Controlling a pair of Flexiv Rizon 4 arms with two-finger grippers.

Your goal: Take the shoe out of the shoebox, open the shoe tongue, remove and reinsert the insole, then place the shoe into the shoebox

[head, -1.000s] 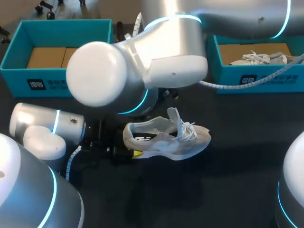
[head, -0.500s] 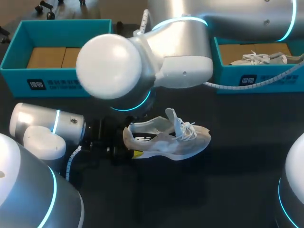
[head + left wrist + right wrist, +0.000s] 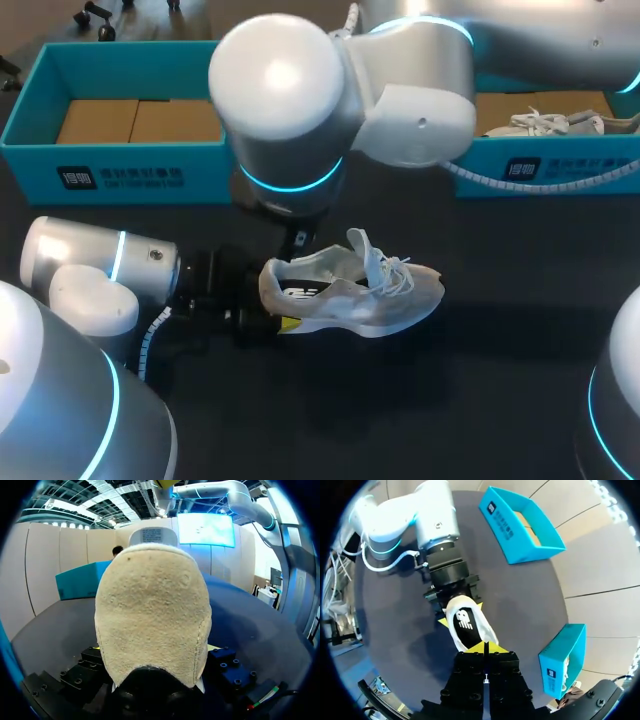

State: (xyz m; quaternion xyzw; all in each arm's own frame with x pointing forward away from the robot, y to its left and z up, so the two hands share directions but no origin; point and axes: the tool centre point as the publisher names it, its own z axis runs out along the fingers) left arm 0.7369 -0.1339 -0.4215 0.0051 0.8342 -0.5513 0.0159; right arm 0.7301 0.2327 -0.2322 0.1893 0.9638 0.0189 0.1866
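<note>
R arm has lifted up and away from the shoe (image 3: 350,292); shoe hasn't moved.
Over the last sec the R arm's bulk has swung up and toward the far R, so the right gripper (image 3: 485,649) now hangs above the shoe opening w/ yellow tips pressed together, nothing betw. them. Left gripper (image 3: 460,613) pinches the heel from both sides, holding the shoe on its sole on the table (image 3: 480,380), toe toward the R, mid-table, well clear of both the far-left shoebox (image 3: 120,172) and the right shoebox (image 3: 540,165). Tongue (image 3: 365,250) stands up, so that step looks done. Dark insole (image 3: 465,625) lies inside; prob. the insole pull is next, tho can't tell if it's already been out and back.
</note>
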